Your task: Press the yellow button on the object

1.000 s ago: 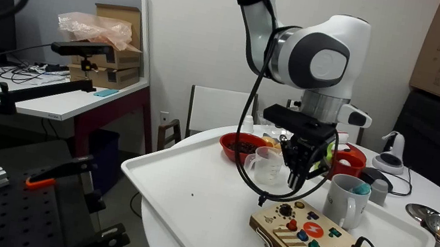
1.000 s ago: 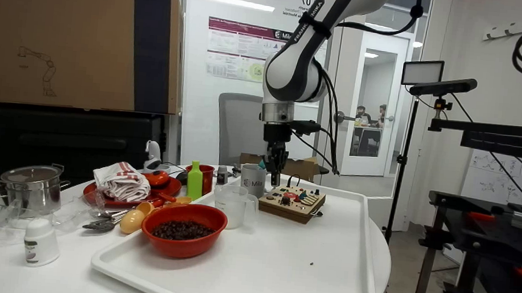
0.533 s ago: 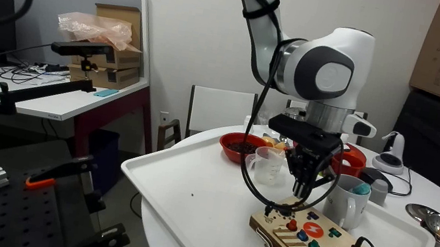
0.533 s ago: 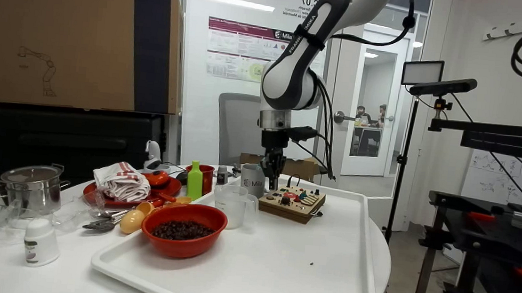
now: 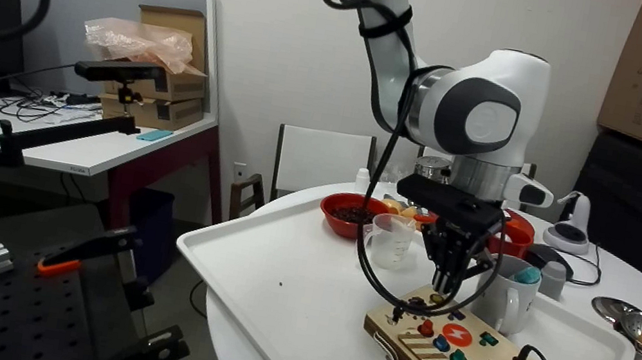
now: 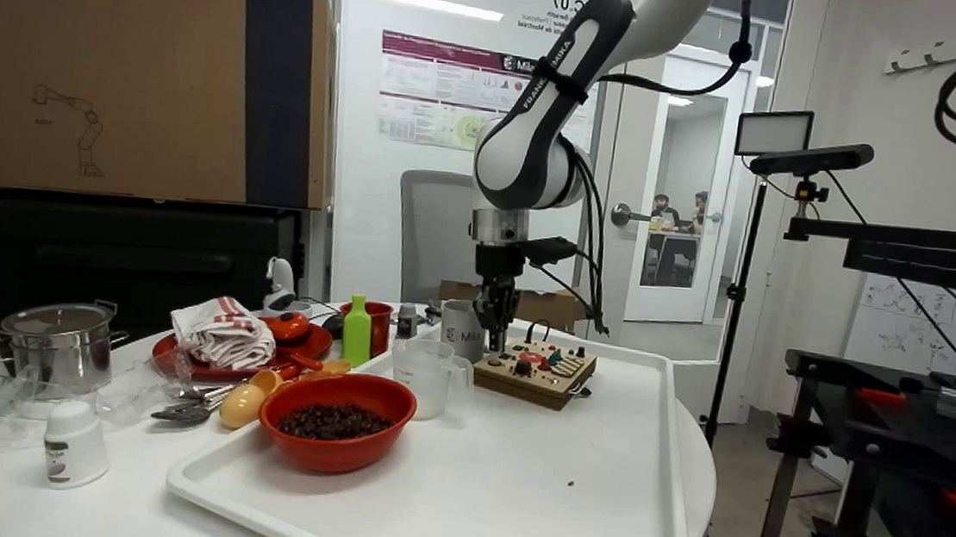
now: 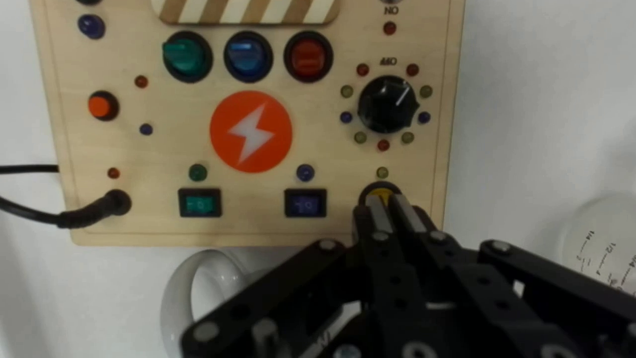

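end effector [image 7: 388,201] over the yellow button [image 7: 381,192] on the wooden box [image 7: 252,205]
right of center in the wrist view, jaws pressed together; whether they touch it cannot be told.

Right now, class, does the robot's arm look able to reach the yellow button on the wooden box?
Most likely yes: in the wrist view the shut gripper points right onto the yellow button, and nothing shows between them. The mug stands to one side. Whether they touch, I cannot tell.

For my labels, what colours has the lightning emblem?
The emblem is orange-red with a white bolt; clearest in the wrist view.
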Controlling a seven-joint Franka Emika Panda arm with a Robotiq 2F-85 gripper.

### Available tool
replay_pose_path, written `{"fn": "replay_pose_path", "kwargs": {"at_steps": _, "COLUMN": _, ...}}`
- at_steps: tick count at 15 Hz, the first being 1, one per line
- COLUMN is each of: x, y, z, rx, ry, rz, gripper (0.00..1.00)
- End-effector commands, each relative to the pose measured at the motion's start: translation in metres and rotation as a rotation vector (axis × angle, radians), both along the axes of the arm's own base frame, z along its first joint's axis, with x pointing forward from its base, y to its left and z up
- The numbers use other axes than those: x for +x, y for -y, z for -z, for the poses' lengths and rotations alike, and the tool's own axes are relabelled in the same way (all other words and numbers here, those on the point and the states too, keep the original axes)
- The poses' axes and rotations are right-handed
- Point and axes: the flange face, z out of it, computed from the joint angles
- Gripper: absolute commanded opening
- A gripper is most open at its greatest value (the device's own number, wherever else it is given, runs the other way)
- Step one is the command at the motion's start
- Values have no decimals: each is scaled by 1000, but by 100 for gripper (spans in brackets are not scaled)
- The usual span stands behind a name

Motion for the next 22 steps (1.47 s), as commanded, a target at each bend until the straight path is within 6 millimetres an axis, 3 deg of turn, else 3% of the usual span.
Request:
{"fn": "replay_pose_path", "kwargs": {"at_steps": 1, "x": 7, "y": 4, "z": 4, "rx": -22, "ry": 7, "rz": 9, "gripper": 9}}
{"fn": "replay_pose_path", "kwargs": {"at_steps": 22, "x": 1, "y": 0, "z": 22, "rx": -11, "ry": -26, "rz": 29, "gripper": 9}}
